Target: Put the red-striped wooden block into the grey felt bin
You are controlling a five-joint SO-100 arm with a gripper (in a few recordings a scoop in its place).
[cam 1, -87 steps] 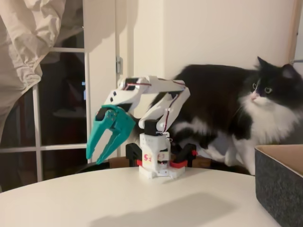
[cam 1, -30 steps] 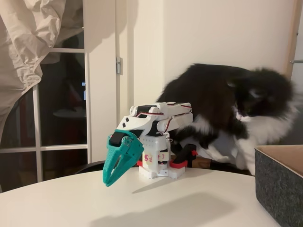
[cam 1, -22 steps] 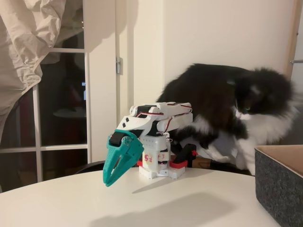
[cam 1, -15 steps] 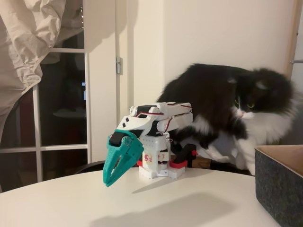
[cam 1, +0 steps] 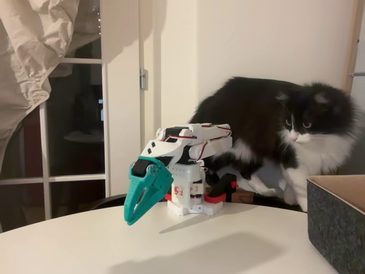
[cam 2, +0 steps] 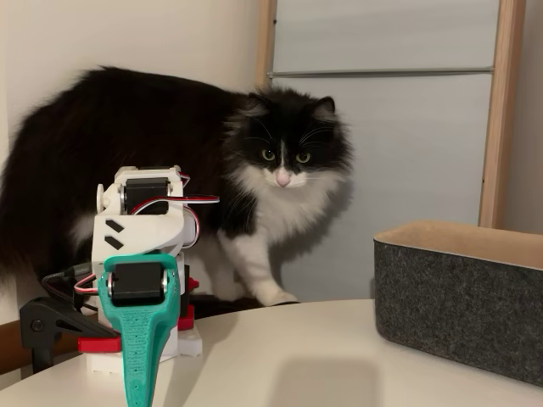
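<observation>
Here the teal tool (cam 1: 132, 218) hangs at centre-left of a fixed view, tips pointing forward well above the white bench (cam 1: 171, 245), its fingers clenched together on nothing. The grey felt bin (cam 2: 462, 301) sits at the right edge in both fixed views. A black-and-white cat (cam 2: 254, 178) stands behind the folded arm.

The arm (cam 1: 188, 140) is built of white printed links with black servo blocks set in them, and thin red-and-white cables loop over its upper joints. Its gripper (cam 1: 137, 208) is teal with long tapering fingers and a black servo at its root. The white base (cam 1: 187, 197) bears red handwritten marks and sits in a red-and-black clamp (cam 1: 219, 191).
</observation>
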